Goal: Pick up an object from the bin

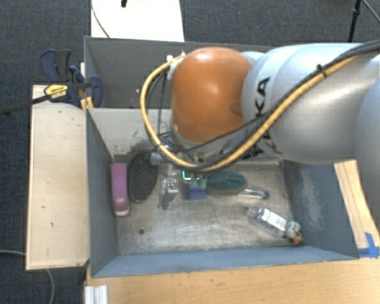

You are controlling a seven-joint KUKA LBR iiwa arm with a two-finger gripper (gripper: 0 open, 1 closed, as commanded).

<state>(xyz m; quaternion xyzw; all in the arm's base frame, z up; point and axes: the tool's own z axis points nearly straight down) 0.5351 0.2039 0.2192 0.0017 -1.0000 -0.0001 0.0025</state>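
Nearest, by the front wall of the grey bin point(228, 256) and well right of the small blue block point(194, 191): a clear packet point(271, 220) with a brown end, lying slantwise on the floor. A little further back, between that packet and the blue block: a small clear piece point(252, 197), apart from both. Just right of the blue block and touching it or nearly so: a dark teal thing point(227, 182), long and rounded. Well left of the blue block, against the left wall: a purple bar point(119, 189) lying lengthwise, and beside it a black oval thing point(141, 177). Just left of the blue block, low over bare floor between it and the black oval: the pincer point(169, 192). How far open, cannot be told; nothing seen in its hold. Blue block thus the closest thing, right beside the pincer rather than under it, with nothing between the two. Behind and above the blue block: the orange cover point(209, 94) with a yellow cable point(153, 84) looped round it, and the grey arm point(329, 100) hiding the back right of the floor.
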